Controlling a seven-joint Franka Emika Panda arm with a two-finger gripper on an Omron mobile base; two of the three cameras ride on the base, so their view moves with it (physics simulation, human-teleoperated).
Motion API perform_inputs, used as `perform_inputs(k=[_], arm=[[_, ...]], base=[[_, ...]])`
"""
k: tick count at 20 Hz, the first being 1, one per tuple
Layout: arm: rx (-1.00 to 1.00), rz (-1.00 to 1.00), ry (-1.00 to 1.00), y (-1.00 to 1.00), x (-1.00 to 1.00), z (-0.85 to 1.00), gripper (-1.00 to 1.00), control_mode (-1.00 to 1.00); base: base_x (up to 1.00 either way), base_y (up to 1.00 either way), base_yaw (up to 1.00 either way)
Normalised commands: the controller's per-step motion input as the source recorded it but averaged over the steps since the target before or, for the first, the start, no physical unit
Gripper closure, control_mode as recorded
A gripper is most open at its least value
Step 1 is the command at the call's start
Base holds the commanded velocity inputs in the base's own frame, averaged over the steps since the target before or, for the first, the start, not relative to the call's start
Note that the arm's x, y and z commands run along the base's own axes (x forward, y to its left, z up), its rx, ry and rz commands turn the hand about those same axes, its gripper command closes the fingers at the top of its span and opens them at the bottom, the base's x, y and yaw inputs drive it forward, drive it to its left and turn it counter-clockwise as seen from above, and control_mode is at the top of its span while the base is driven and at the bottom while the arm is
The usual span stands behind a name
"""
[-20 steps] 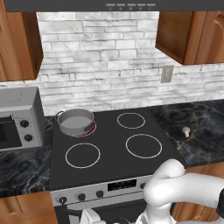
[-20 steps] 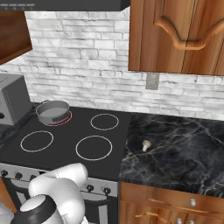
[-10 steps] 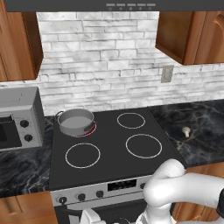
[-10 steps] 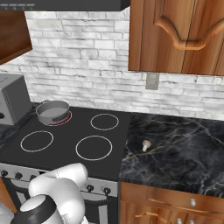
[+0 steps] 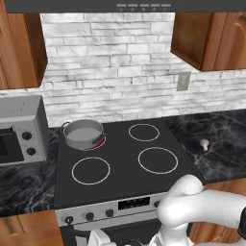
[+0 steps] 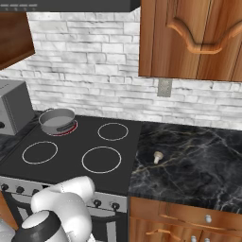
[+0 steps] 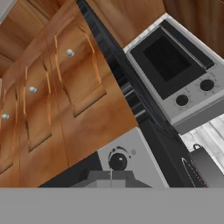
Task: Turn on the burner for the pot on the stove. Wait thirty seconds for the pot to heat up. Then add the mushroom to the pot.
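Observation:
The grey steel pot point(image 5: 84, 133) point(image 6: 57, 120) sits on the back left burner point(image 5: 99, 142) point(image 6: 70, 128), whose rim glows red. The stove point(image 5: 120, 161) point(image 6: 75, 142) is black glass with a silver front panel. On the dark counter to its right lies the small beige mushroom point(image 5: 204, 143) point(image 6: 157, 156). My arm bends low in front of the panel. In the hand view my gripper point(image 7: 111, 176) is shut with nothing in it, and its tips sit just short of a black knob point(image 7: 117, 162). The pot point(image 7: 209, 169) shows at that view's right edge.
A grey box oven point(image 5: 19, 132) point(image 7: 183, 74) with two black knobs stands on the counter left of the stove. Wooden cabinets point(image 7: 52, 87) run below the counter, and more hang above on both sides. A wall outlet point(image 5: 182, 80) sits behind the right counter.

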Motion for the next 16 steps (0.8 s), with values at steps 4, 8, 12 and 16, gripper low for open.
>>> perform_inputs(k=[4, 8, 12, 16], arm=[[0.0, 0.0, 0.0, 0.0, 0.0, 0.0, 1.0, -1.0], [0.0, 0.0, 0.0, 0.0, 0.0, 0.0, 1.0, -1.0], [0.0, 0.0, 0.0, 0.0, 0.0, 0.0, 1.0, -1.0], [0.0, 0.0, 0.0, 0.0, 0.0, 0.0, 1.0, -1.0]], base=[[0.0, 0.0, 0.0], [0.0, 0.0, 0.0], [0.0, 0.0, 0.0], [0.0, 0.0, 0.0]])
